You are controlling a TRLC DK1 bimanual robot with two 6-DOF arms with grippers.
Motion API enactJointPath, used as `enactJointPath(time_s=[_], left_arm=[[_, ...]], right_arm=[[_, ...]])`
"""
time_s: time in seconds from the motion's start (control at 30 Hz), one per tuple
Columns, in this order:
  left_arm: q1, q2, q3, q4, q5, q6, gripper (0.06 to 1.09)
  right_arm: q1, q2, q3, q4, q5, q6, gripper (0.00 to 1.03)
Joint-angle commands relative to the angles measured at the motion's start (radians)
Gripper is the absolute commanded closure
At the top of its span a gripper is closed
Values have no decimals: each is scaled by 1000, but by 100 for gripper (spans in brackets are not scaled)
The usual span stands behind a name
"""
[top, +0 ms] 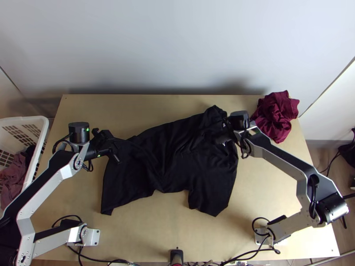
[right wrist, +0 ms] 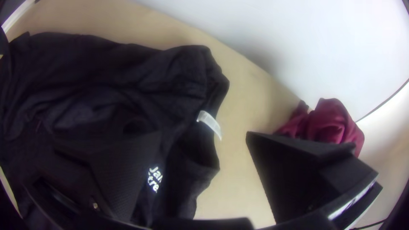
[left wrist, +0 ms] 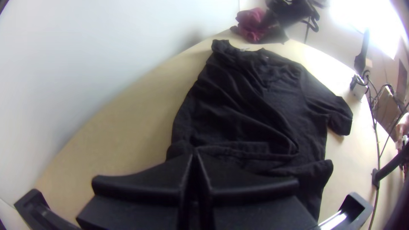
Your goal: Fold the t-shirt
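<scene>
In the top view, the black T-shirt [top: 177,159] lies across the middle of the bench [top: 155,235], loosely spread and wrinkled, its outline uneven, with one sleeve [top: 211,201] pointing towards the near edge. The left gripper [top: 116,144] is at one end of the shirt, and the right gripper [top: 222,130] is over the other end. Near the far right corner of the bench sits a bunched maroon cloth [top: 276,116]; beyond the left edge stands a white basket [top: 44,128] with clothes [top: 14,177] in it. In the left wrist view, the jaws of the left gripper [left wrist: 194,154] are brought together at the hem end of the shirt, where the fabric rucks up in a raised fold beside them; I cannot tell whether any cloth is pinched between them. From there the shirt stretches away to its collar, with creases running lengthwise. In the right wrist view, the jaws of the right gripper [right wrist: 203,133] stand wide apart and have hold of nothing. Between them I can see part of the collar [right wrist: 200,164], its white tag [right wrist: 209,123] and bare bench. White print [right wrist: 154,179] shows on the shirt close to one jaw.
</scene>
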Motion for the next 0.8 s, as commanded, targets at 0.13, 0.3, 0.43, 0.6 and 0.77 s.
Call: enactJointPath(time_s=[0.13, 0.3, 0.43, 0.6, 0.77], left_arm=[[-9, 27, -16, 32, -7, -8, 100], [-9, 36, -16, 47, -7, -10, 100], [-2, 35, -16, 50, -9, -13, 100], [14, 35, -22, 56, -7, -13, 100], [17, 39, -33, 76, -7, -13, 100]], right_arm=[[86, 21, -94, 8, -6, 13, 10], [86, 119, -22, 7, -13, 17, 10], [72, 163, 43, 7, -19, 10, 10], [53, 199, 89, 2, -20, -16, 10], [56, 209, 121, -7, -20, -16, 10]])
